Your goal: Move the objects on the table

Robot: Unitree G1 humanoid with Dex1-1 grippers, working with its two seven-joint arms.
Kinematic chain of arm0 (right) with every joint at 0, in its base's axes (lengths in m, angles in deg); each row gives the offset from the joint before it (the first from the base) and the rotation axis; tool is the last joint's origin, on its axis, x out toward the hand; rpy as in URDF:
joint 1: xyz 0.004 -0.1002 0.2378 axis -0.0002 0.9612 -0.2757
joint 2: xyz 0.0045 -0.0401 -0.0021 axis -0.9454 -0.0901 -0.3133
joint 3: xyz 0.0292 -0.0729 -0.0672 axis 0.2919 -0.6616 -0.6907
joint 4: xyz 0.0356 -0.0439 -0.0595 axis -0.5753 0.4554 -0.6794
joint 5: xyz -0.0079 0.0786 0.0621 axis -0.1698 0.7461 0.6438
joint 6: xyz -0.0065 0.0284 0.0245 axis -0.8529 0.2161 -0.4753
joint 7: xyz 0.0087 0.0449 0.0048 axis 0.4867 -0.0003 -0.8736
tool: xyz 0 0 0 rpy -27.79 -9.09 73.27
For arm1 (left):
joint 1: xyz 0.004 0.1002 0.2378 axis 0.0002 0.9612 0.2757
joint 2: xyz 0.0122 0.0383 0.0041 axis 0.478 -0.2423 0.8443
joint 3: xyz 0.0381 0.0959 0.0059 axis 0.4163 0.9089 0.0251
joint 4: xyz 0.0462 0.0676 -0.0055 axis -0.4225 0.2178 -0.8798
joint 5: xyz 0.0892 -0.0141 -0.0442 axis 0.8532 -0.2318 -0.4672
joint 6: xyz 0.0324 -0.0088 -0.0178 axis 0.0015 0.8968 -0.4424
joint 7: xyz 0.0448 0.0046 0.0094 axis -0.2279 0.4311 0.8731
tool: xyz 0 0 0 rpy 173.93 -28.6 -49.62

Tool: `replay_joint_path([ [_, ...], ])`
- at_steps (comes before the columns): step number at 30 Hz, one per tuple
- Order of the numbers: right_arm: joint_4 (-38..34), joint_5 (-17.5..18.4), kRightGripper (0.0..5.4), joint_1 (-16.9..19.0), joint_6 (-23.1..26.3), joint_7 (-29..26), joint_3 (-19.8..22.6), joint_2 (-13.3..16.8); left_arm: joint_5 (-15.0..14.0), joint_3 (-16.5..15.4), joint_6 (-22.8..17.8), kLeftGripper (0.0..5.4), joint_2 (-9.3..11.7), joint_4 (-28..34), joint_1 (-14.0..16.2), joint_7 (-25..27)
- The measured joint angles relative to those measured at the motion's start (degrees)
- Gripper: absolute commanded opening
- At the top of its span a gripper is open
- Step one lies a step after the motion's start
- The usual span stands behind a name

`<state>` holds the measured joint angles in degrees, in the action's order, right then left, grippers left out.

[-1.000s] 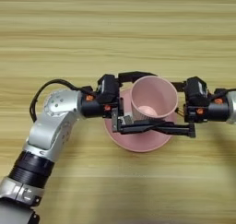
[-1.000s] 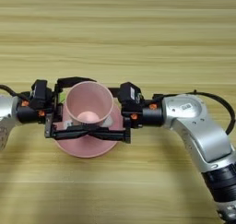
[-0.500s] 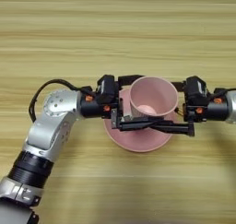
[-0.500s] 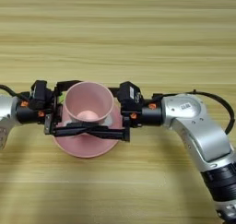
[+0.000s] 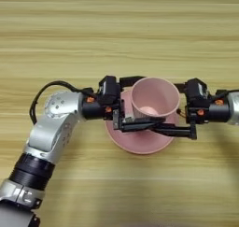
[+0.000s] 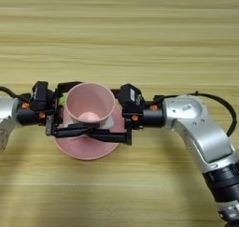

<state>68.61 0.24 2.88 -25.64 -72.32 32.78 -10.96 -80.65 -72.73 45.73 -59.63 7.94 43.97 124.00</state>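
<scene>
I am looking down on the plank-grained table [image 5: 116, 30], where the pink cup [image 5: 155, 99] is held upright above a pink plate [image 5: 140, 142]. Both the left gripper [image 5: 135, 111] and right gripper [image 6: 109, 123] are flanking it with fingers spread, their black fingers crossing in front, the left clamping it, the right letting go.

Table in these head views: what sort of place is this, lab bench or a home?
Probably a lab or test bench, though nothing beyond the table top shows. A bare wooden table fills both views, holding only a pink plate, with both grippers at a pink cup held above it.
</scene>
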Motion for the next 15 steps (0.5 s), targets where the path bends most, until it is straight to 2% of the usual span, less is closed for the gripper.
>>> replay_joint_path([
  [3,0.1,0.0,5.39,0.0,0.0,0.0,0.0,0.0,0.0,0.0,0.0,4.28,-0.2,-0.1,0.0,0.0],
  [15,0.9,0.0,5.4,0.0,0.0,-0.5,0.7,0.3,0.0,-0.1,0.2,4.28,-0.5,-1.0,-0.1,0.0],
])
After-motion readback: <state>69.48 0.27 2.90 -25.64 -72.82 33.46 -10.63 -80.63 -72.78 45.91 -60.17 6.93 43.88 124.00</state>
